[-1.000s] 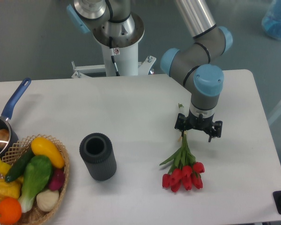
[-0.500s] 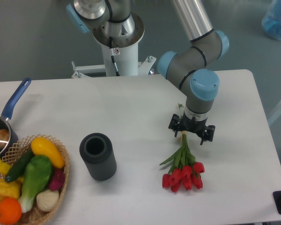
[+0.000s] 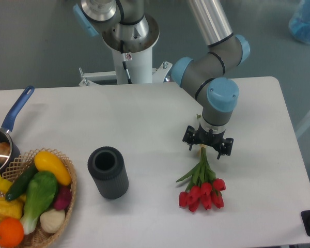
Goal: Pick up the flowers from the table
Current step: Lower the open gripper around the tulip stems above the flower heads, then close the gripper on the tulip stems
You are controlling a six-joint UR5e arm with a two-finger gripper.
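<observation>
1. The flowers (image 3: 202, 187) lay flat on the white surface (image 3: 144, 129), right of centre in the lower half of the frame, red heads toward the bottom edge and green stems pointing up toward the arm.
2. The gripper (image 3: 207, 145) hung directly over the top ends of the stems, its dark body pointed down at the surface. Its fingers were apart; whether they touched the stems could not be told from this view.
3. The arm (image 3: 213, 59) came down from the top centre of the frame, bending through grey joints with blue caps just above the gripper.
4. A dark ribbed cylinder (image 3: 108, 172) stood upright left of the flowers, well apart from them, with bare surface between the two.
5. In the lower left corner sat a wicker basket (image 3: 67, 178) filled with toy vegetables (image 3: 33, 194): yellow, green, orange, white and a dark red one.
6. Just above the basket at the left edge was a small pot with a blue handle (image 3: 18, 110), the handle angled toward the upper right.
7. The robot's white base column (image 3: 130, 57) stood at the far edge of the surface, upper centre.
8. Nothing lay between the gripper and the stems.
</observation>
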